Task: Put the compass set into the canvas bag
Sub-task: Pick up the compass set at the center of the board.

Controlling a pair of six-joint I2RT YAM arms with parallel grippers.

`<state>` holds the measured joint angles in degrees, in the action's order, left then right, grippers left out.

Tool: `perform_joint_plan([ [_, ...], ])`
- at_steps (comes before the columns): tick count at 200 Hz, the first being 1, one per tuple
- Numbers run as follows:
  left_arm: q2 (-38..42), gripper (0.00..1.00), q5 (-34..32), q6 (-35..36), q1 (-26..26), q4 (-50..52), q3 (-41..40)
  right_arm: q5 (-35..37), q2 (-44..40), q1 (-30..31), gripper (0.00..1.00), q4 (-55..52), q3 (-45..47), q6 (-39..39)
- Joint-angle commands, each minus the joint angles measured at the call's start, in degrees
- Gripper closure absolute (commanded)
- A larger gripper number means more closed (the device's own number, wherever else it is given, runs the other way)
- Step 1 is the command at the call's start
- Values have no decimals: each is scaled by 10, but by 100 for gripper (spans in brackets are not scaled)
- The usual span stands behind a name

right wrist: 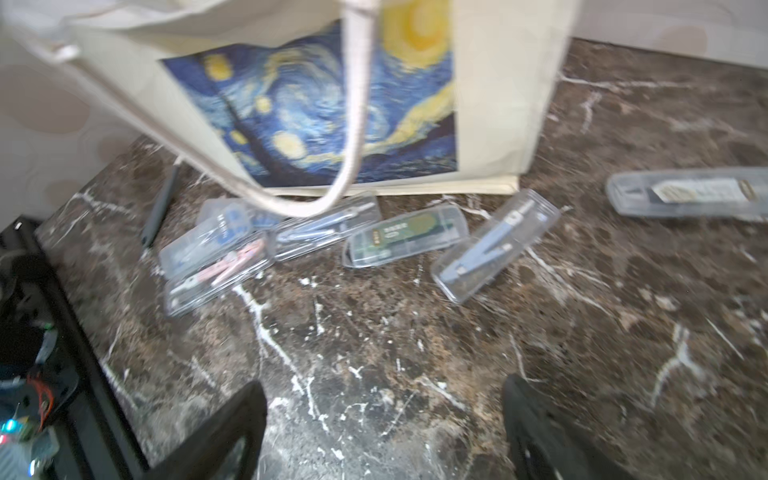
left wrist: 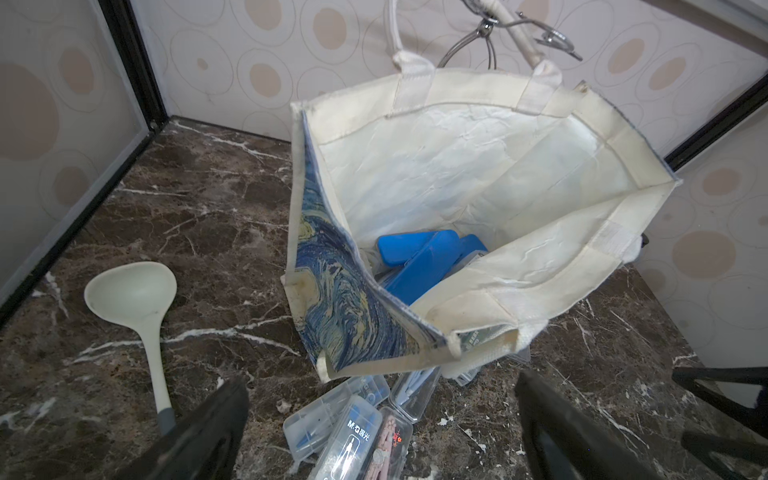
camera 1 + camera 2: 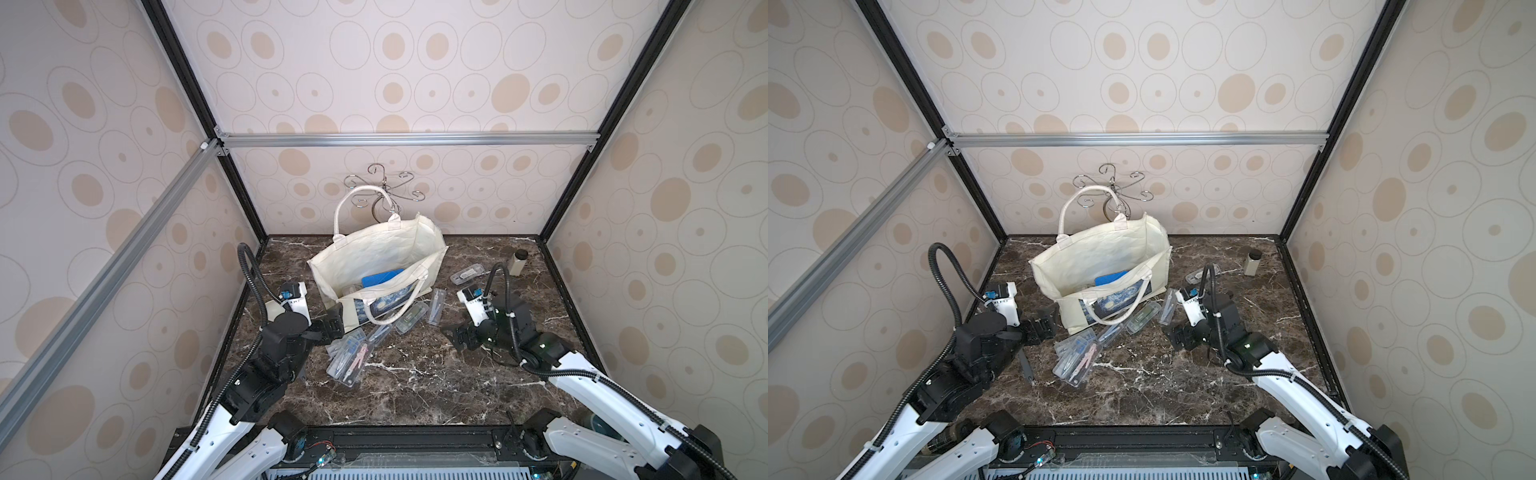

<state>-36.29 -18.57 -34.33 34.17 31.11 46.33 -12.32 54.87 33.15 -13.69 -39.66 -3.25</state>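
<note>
Marble bench [image 3: 415, 386], dark with white veins, walled by paper printed with beige ovals.

- Bag [image 3: 374, 253]: 1. Stands open at mid-bench, toward the back edge. It has 2 handles: the back one is upright, and the front handle [image 3: 386, 322] hangs over the print.
- Blue cases [image 2: 419, 249]: at least 2, at the bottom inside the bag.
- Compass sets [image 3: 345, 361]: 7, in clear cases, all on the bench outside the bag.
  - 3 overlap in a heap [image 1: 216, 257] before the bag's end nearer the left edge.
  - 3 lie singly along its printed side, one with a green label [image 1: 407, 237].
  - 1 lies apart [image 3: 467, 274], between the bag and the right edge.
- Ladle [image 2: 133, 295]: 1, between the bag and the left edge.
- Bottle [image 3: 519, 262]: 1, in the back right corner.
- Wire hook stand [image 3: 382, 187]: 1, behind the bag.
- Left gripper [image 2: 380, 384]: fingers spread, nothing between them, near the bag and the heap.
- Right gripper [image 1: 384, 380]: fingers spread and empty, over bare bench in front of the single sets.

Views:
- The ladle's bowl shows whole in the left wrist view only.
- The bottle shows only in both top views.
- The print shows best in the right wrist view, which is blurred.
- The bag's inside shows in both top views and the left wrist view.
</note>
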Motion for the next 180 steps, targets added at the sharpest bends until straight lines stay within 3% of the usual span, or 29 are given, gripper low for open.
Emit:
perform_joint_plan([
  [1, -8, 0, -7, -46, -1, -27, -17, -23, 4, 43, 14, 26, 2, 78],
  [54, -51, 0, 12, -45, -2, -30, -53, -36, 148, 175, 16, -42, -97, 215],
  [96, -57, 0, 34, -44, -5, -75, -105, -52, 257, 254, 13, -28, -141, 358],
  [180, -178, 0, 47, -5, -58, -163, -92, -55, 434, 274, 10, -7, -233, 517],
])
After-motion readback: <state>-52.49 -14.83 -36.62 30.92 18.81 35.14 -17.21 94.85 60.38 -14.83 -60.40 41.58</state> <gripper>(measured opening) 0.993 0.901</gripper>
